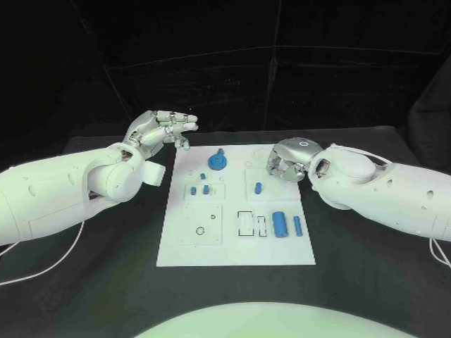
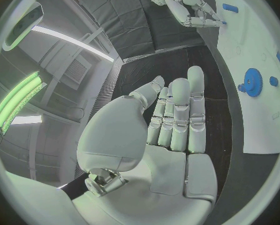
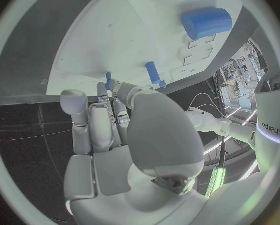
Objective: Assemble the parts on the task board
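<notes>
**Head view: right hand at the board's far right corner, parts mostly unseated**

Head view, left to right. The left hand (image 1: 163,129) hangs above the counter (image 1: 103,282) just off the far left corner of the task board (image 1: 236,250). Its fingers are loosely curled and hold nothing; the left wrist view shows the palm bare and the fingers side by side, nearly straight. It touches no part.

On the board, the blue gear (image 1: 218,163) lies near the far edge, with three short pegs (image 1: 199,189) below it in the left column. A single small peg (image 1: 258,187) sits in the middle. Nearer the front right lie the thick cylinder (image 1: 280,223) and a thin pin (image 1: 298,225) just beside it, next to outlined empty slots.

The right hand (image 1: 289,159) is down over the board's far right corner, fingers curled under. The right wrist view shows its fingertips (image 3: 112,87) at a small blue peg (image 3: 108,78); whether they pinch it or only touch it, I cannot tell.

Judgement: early in the assembly, the step in hand being pick-up or seating of that small peg. The next move calls for a firm pinch and an upright lift.

In the way: the single small peg stands close to the right hand, so a sideways sweep could knock it. The left hand is well clear.
</notes>
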Robot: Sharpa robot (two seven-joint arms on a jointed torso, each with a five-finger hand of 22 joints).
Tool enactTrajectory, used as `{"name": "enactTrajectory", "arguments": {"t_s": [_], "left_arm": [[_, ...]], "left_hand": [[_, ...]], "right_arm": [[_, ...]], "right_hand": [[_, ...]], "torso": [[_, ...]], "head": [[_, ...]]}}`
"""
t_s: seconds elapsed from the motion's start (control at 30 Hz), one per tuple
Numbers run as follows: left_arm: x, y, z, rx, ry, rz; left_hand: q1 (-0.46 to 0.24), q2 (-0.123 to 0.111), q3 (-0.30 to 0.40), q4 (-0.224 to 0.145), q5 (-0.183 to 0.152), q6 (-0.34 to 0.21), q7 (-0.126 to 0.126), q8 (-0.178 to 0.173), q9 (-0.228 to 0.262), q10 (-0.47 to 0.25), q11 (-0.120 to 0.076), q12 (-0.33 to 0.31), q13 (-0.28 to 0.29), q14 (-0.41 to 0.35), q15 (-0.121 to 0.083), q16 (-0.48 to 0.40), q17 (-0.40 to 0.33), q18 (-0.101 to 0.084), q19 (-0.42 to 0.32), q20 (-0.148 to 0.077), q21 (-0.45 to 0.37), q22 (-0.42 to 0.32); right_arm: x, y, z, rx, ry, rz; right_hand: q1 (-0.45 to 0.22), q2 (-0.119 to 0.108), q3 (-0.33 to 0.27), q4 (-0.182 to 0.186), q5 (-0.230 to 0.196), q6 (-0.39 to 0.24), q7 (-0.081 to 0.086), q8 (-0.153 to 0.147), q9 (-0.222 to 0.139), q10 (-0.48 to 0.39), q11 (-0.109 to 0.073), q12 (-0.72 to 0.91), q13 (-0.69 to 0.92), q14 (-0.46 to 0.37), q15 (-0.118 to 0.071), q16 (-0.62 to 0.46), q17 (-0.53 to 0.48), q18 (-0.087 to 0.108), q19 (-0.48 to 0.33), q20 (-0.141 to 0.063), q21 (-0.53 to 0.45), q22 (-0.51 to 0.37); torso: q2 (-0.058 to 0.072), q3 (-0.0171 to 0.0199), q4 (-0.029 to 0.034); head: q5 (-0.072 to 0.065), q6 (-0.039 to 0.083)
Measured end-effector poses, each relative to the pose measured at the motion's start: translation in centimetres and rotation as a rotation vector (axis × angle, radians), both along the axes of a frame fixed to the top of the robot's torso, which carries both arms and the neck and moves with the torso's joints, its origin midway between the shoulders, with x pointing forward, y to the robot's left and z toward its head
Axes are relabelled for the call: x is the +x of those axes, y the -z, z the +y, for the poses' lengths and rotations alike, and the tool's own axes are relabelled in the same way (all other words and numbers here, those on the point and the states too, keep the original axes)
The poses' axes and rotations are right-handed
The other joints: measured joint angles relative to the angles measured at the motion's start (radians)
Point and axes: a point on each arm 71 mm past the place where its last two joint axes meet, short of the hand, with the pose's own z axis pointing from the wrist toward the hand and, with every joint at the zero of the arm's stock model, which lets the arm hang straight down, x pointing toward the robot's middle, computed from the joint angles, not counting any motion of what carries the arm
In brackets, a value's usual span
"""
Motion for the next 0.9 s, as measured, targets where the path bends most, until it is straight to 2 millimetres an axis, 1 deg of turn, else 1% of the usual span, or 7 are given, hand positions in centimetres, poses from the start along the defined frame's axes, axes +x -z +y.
{"name": "enactTrajectory", "arguments": {"t_s": [0.37,0.4,0.5,0.63,0.77,0.8,0.9], "left_arm": [[0.0,0.0,0.2,0.001,-0.002,0.002],[0.0,0.0,0.2,0.001,-0.002,0.002],[0.0,0.0,0.2,0.001,-0.001,0.002],[0.0,0.0,0.1,0.0,0.0,0.003],[0.0,0.0,0.0,-0.001,0.004,0.004],[0.0,0.0,0.0,-0.001,0.004,0.004],[0.0,0.0,0.0,-0.002,0.006,0.004]], "left_hand": [[0.0,0.0,0.0,0.0,0.0,0.0,0.0,0.0,0.0,0.0,0.0,0.0,0.0,0.0,0.0,-0.004,-0.002,0.0,0.0,0.0,0.0,-0.001],[0.0,0.0,0.0,0.0,0.0,0.0,0.0,0.0,0.0,0.0,0.0,0.0,0.0,0.0,0.0,-0.004,-0.002,0.0,0.0,0.0,0.0,-0.001],[0.0,0.0,0.0,0.0,0.0,0.0,0.0,0.0,0.0,0.0,0.0,0.0,0.0,0.0,0.0,-0.004,-0.002,0.0,0.0,0.0,0.0,-0.001],[0.0,0.0,0.0,0.0,0.0,0.0,0.0,0.0,0.0,0.0,0.0,0.0,0.0,0.0,0.0,-0.004,-0.002,0.0,0.0,0.0,0.0,-0.001],[0.0,0.0,0.0,0.0,0.0,0.0,0.0,0.0,0.0,0.0,0.0,0.0,0.0,0.0,0.0,-0.004,-0.003,0.0,0.0,0.0,0.0,-0.002],[0.0,0.0,0.0,0.0,0.0,0.0,0.0,0.0,0.0,0.0,0.0,0.0,0.0,0.0,0.0,-0.004,-0.003,0.0,0.0,0.0,0.0,-0.002],[0.0,0.0,0.0,0.0,0.0,0.0,0.0,0.0,0.0,0.0,0.0,0.0,0.0,0.0,0.0,-0.004,-0.003,0.0,0.0,0.0,0.0,-0.002]], "right_arm": [[-1.6,-1.2,-0.2,0.086,-0.016,-0.025],[-1.9,-1.4,0.0,0.1,-0.023,-0.026],[-2.7,-1.9,0.6,0.136,-0.044,-0.027],[-3.9,-2.7,2.1,0.193,-0.086,-0.029],[-4.8,-3.2,4.2,0.241,-0.134,-0.025],[-4.9,-3.3,4.4,0.244,-0.137,-0.025],[-5.3,-3.4,6.2,0.267,-0.173,-0.018]], "right_hand": [[-0.005,-0.006,0.014,-0.014,0.004,0.0,0.0,-0.005,-0.001,0.0,0.0,-0.006,-0.002,0.0,0.0,0.004,0.0,0.0,0.0,0.0,0.004,0.005],[-0.01,-0.009,0.017,-0.017,0.006,0.0,0.0,-0.008,-0.001,0.0,0.0,-0.006,-0.002,0.0,0.0,0.004,0.0,0.0,0.0,0.0,0.004,0.005],[-0.014,-0.007,0.024,-0.024,0.013,0.0,0.0,-0.009,-0.002,0.0,0.0,-0.009,-0.002,0.0,0.0,0.008,0.001,0.0,0.0,0.0,0.008,0.009],[-0.014,-0.007,0.03,-0.03,0.02,-0.004,0.004,-0.013,-0.002,0.0,0.0,-0.01,-0.002,0.0,0.0,0.009,0.001,0.0,0.0,0.0,0.011,0.011],[-0.021,-0.014,0.033,-0.033,0.02,-0.004,0.004,-0.013,-0.002,0.0,0.0,-0.01,-0.002,0.0,0.0,0.009,0.001,0.0,0.0,0.0,0.011,0.011],[-0.021,-0.014,0.033,-0.033,0.02,-0.004,0.004,-0.013,-0.002,0.0,0.0,-0.01,-0.002,0.0,0.0,0.009,0.001,0.0,0.0,0.0,0.011,0.011],[-0.021,-0.014,0.037,-0.038,0.024,-0.004,0.004,-0.013,-0.003,0.0,0.0,-0.01,-0.002,0.0,0.0,0.009,0.001,0.0,0.0,0.0,0.011,0.011]], "torso": [[0.0,-0.0003,-0.0007],[0.0,-0.0003,-0.0006],[0.0,-0.0003,-0.0006],[0.0,-0.0006,0.0],[0.0,-0.0015,0.0013],[0.0,-0.0015,0.0014],[0.0,-0.0021,0.0024]], "head": [[-0.003,0.0],[-0.003,-0.001],[0.003,-0.001],[0.014,-0.004],[0.031,-0.007],[0.032,-0.008],[0.049,-0.014]]}}
